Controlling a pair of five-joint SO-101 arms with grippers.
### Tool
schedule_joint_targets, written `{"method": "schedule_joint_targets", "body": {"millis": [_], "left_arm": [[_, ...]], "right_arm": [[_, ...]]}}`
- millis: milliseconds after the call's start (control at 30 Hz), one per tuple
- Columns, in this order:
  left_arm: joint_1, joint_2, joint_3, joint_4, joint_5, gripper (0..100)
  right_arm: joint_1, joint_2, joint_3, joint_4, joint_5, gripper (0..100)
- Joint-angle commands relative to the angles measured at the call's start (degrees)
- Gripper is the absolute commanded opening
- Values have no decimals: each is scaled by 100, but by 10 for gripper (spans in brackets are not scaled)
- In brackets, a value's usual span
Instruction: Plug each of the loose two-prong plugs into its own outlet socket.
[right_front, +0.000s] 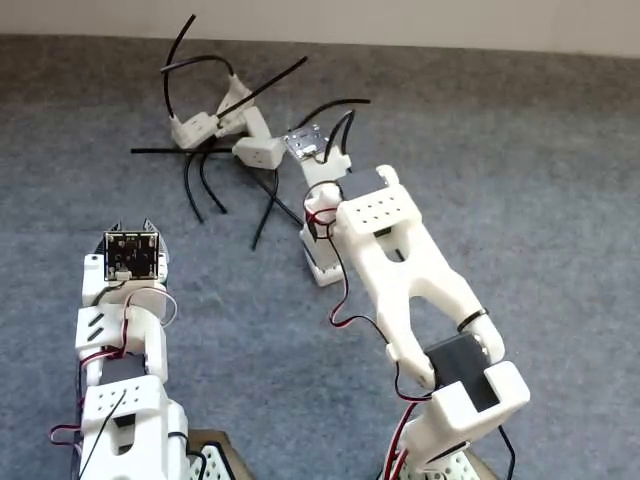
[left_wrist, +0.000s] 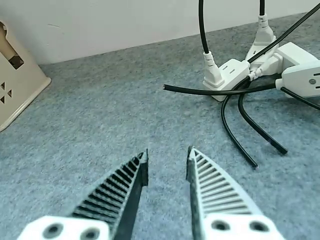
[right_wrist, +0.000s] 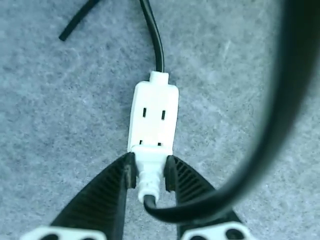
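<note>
The right jaws are clenched on a white two-prong plug (right_wrist: 150, 170), pinching its body from both sides low over the grey carpeted desk (right_wrist: 60, 110). The plug butts against the near end of a white outlet socket (right_wrist: 154, 112) that lies flat on the desk. How far its prongs are seated cannot be told. Four slots show on the socket's upper face, and a thin black cord (right_wrist: 158, 45) leaves its far end. The plug's own thick black cord (right_wrist: 282, 125) comes out of its rear and arcs up close past the camera. In the high view the right arm (right_front: 400, 250) stretches forward to the middle of the desk, ending just beside a tangle of white sockets, plugs and black cords (right_front: 258, 152).

The left jaws are released, with a clear gap between the tips and only bare carpet under them. The left arm (right_front: 125, 330) sits at the near left of the desk, well apart from the tangle. Ahead of it lies a second socket (left_wrist: 235, 70) with a second plug (left_wrist: 212, 75) at its side, cord rising from it. A cut cord end (left_wrist: 200, 91) lies across in front. A beige slotted board (left_wrist: 15, 85) stands off to one side.
</note>
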Motion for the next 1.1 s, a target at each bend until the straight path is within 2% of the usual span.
{"method": "schedule_joint_targets", "body": {"millis": [0, 200, 533, 667, 1067], "left_arm": [[4, -84, 92, 26, 0, 133], [4, -84, 92, 26, 0, 133], [4, -84, 92, 26, 0, 133], [4, -84, 92, 26, 0, 133], [4, -84, 92, 26, 0, 133]], "right_arm": [[13, -277, -48, -92, 44, 6], [-127, -268, -4, -92, -18, 6], [31, 22, 13, -171, -114, 6], [171, 418, 4, -251, 176, 6], [251, 514, 268, -242, 193, 6]]}}
